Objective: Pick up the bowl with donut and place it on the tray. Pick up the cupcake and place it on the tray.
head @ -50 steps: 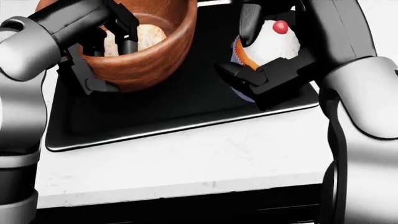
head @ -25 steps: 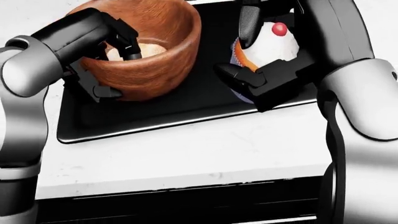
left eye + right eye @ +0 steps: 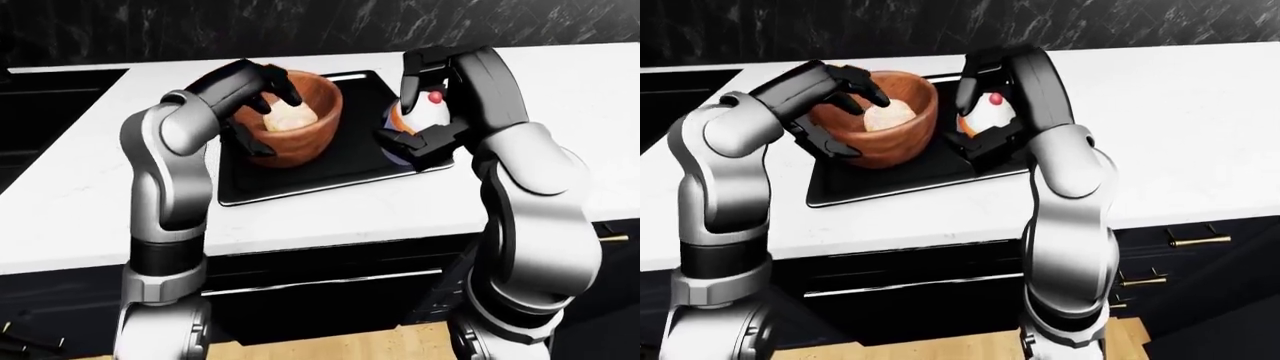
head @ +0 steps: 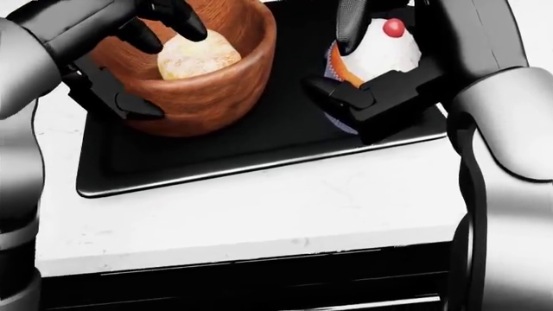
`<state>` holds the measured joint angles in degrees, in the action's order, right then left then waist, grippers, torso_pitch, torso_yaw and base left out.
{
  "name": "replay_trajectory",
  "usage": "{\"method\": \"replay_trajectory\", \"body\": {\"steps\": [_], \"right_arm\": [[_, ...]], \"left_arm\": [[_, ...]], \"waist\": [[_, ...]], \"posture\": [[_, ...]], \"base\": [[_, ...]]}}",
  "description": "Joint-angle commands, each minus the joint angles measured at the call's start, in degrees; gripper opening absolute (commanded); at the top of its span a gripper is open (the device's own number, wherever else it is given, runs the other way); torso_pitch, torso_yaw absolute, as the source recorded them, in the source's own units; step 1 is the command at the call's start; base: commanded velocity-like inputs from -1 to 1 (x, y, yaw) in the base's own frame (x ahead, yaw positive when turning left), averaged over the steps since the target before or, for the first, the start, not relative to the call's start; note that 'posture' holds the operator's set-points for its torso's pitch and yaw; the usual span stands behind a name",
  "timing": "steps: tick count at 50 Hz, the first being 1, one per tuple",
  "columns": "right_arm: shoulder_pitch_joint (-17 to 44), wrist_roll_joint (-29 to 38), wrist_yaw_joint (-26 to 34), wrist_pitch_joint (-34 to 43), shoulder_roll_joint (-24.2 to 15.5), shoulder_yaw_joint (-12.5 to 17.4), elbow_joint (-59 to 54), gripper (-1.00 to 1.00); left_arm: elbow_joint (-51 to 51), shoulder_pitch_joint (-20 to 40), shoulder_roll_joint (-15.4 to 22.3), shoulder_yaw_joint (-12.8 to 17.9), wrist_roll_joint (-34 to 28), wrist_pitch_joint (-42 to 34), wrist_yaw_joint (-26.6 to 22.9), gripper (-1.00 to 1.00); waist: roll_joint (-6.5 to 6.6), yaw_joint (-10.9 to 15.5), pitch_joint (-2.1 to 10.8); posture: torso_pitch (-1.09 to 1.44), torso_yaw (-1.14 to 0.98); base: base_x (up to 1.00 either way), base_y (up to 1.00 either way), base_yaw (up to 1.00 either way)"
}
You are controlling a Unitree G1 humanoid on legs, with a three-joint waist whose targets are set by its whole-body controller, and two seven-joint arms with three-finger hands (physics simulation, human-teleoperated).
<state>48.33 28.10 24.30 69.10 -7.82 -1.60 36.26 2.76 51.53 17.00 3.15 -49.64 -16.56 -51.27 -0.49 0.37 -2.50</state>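
Brown wooden bowl (image 4: pixel 203 84) holding pale donut (image 4: pixel 197 55) sits upper left on flat black tray (image 4: pixel 259 139). Left hand (image 4: pixel 129 58) open around bowl rim. Right hand (image 4: pixel 371 71) clasps white-frosted, cherry-topped cupcake (image 4: pixel 384 52), upper right over tray.

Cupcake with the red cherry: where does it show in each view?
Left-eye view: cupcake upper centre-right, inside the right hand.
Head view: top right, over the tray's right end.
Right-eye view: upper centre.
Shared landmark: the wooden bowl, directly left of it on the black tray.

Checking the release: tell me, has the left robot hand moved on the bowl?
Yes. The left robot hand rose toward the view's top against the bowl rim.
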Motion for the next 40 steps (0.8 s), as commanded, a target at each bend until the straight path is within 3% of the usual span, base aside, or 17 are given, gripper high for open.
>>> {"method": "replay_trajectory", "body": {"steps": [1, 9, 21, 31, 40], "right_arm": [[1.9, 0.3, -0.4, -1.5, -0.4, 0.5, 1.0, -1.0], [4.6, -1.0, -1.3, -4.9, -1.4, 2.1, -5.3, -1.0], [4.9, -4.0, -13.2, -28.7, 0.0, 3.4, -30.3, -1.0], [6.1, -7.0, -20.1, -36.6, 0.1, 4.1, -37.8, -1.0], [4.7, -7.8, -22.6, -38.7, 0.7, 3.5, -40.5, -1.0]], "left_arm": [[2.9, 1.5, 0.8, 1.1, 0.1, -0.5, -0.4, 0.15], [10.5, 1.8, 2.6, 2.5, 0.6, -4.5, -4.0, 0.17], [14.3, 2.2, 3.8, 2.7, 1.9, -7.5, -4.8, 0.3], [14.9, 2.6, 3.6, 2.4, 2.0, -8.0, -4.9, 0.25], [14.5, 2.4, 3.4, 2.3, 2.1, -7.6, -4.5, 0.22]], "waist": [[0.06, 0.0, 1.57], [0.17, 0.0, 1.43], [0.25, -0.1, 1.58], [0.1, 0.0, 1.28], [-0.1, 0.0, 1.36]], "posture": [[0.0, 0.0], [0.0, 0.0], [0.0, 0.0], [0.0, 0.0], [0.0, 0.0]], "base": [[0.0, 0.0, 0.0], [0.0, 0.0, 0.0], [0.0, 0.0, 0.0], [0.0, 0.0, 0.0], [0.0, 0.0, 0.0]]}}
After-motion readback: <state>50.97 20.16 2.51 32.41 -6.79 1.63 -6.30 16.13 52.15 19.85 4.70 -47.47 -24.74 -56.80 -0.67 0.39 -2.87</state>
